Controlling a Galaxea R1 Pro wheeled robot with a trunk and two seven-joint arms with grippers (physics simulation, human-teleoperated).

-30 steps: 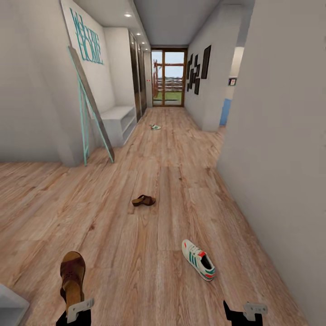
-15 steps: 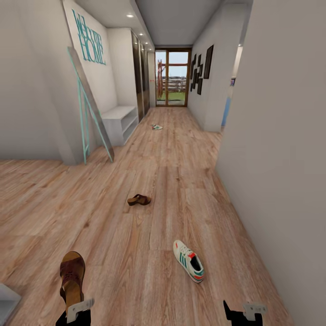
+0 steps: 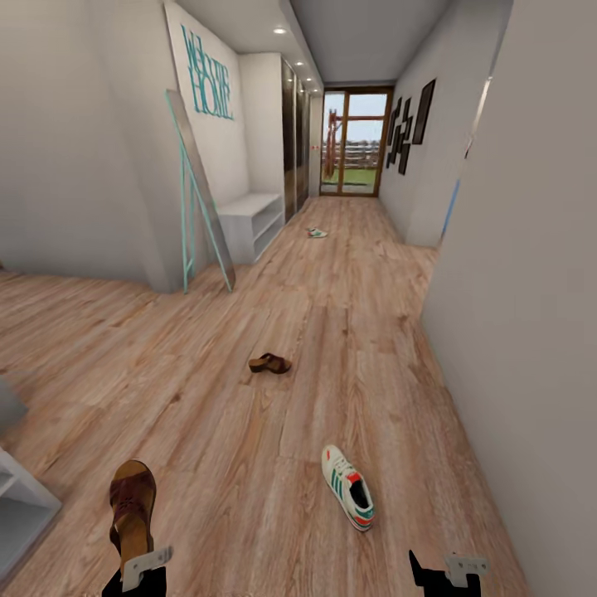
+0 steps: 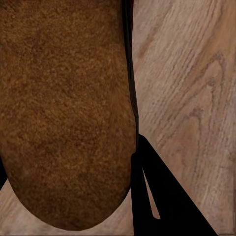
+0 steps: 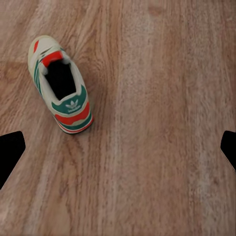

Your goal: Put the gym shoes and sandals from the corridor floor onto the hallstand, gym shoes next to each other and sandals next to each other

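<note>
At the far left of my head view, the corner of a pale grey-white shelf unit (image 3: 21, 506) juts in low beside me. Just right of it, my left gripper (image 3: 135, 572) is clamped on a brown sandal (image 3: 133, 506), which stands up from the fingers toe-forward over the corridor floor (image 3: 232, 431). My left wrist view adds what the head view hides: the sandal's grainy tan insole at the heel pressed close against one dark finger (image 4: 162, 196).

Further back on the left, a teal-framed mirror (image 3: 199, 191) leans on the wall, with a low white bench (image 3: 253, 220) under teal lettering behind it. Mid-floor lies the second sandal (image 3: 269, 363), and far down the corridor a small gym shoe (image 3: 316, 233).

Right of centre, the near gym shoe (image 3: 348, 487) rests on the planks, ahead of my right gripper (image 3: 448, 572), whose fingers are spread wide and hold nothing. My right wrist view shows that shoe's heel (image 5: 71, 115), green with a red-orange band.
</note>
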